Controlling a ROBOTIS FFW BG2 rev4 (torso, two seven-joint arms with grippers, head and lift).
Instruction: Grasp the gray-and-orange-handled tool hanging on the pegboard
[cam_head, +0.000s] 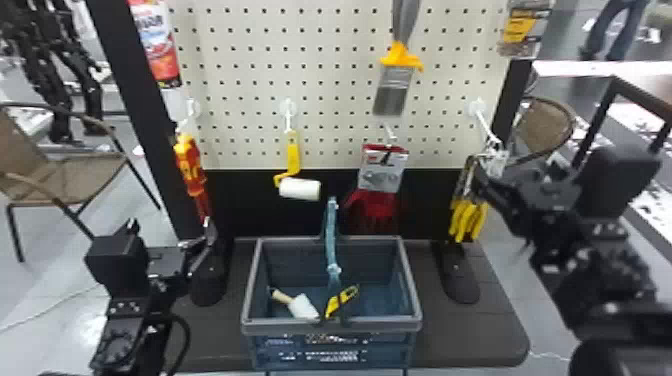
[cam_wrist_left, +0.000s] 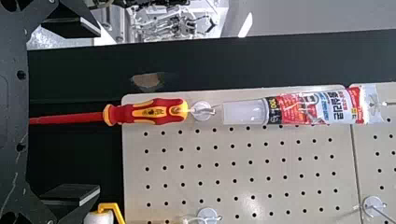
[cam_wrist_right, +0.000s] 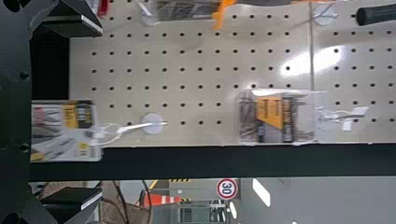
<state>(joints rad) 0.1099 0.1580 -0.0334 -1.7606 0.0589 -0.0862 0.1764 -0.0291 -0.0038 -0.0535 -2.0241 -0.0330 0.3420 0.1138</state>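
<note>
The gray-and-orange-handled tool is a paintbrush (cam_head: 397, 60) hanging high on the pegboard (cam_head: 325, 90), right of centre; its orange collar (cam_wrist_right: 219, 7) also shows in the right wrist view. My right gripper (cam_head: 487, 172) is open, lower and to the right of the brush, at a hook carrying a packaged yellow-handled tool (cam_head: 467, 210). That package (cam_wrist_right: 63, 130) hangs beyond the right gripper's (cam_wrist_right: 100, 112) spread fingers, untouched. My left gripper (cam_head: 205, 240) is open low at the board's left edge, and the red screwdriver's shaft (cam_wrist_left: 65, 119) hangs beyond its fingers.
A gray basket (cam_head: 330, 325) with a teal handle stands on the black table, holding a small roller and a yellow-black knife. A red-yellow screwdriver (cam_head: 190, 170), a yellow roller (cam_head: 295, 175), red gloves (cam_head: 375, 195), a sealant tube (cam_head: 155, 40) and a boxed pack (cam_wrist_right: 275, 116) hang on the board.
</note>
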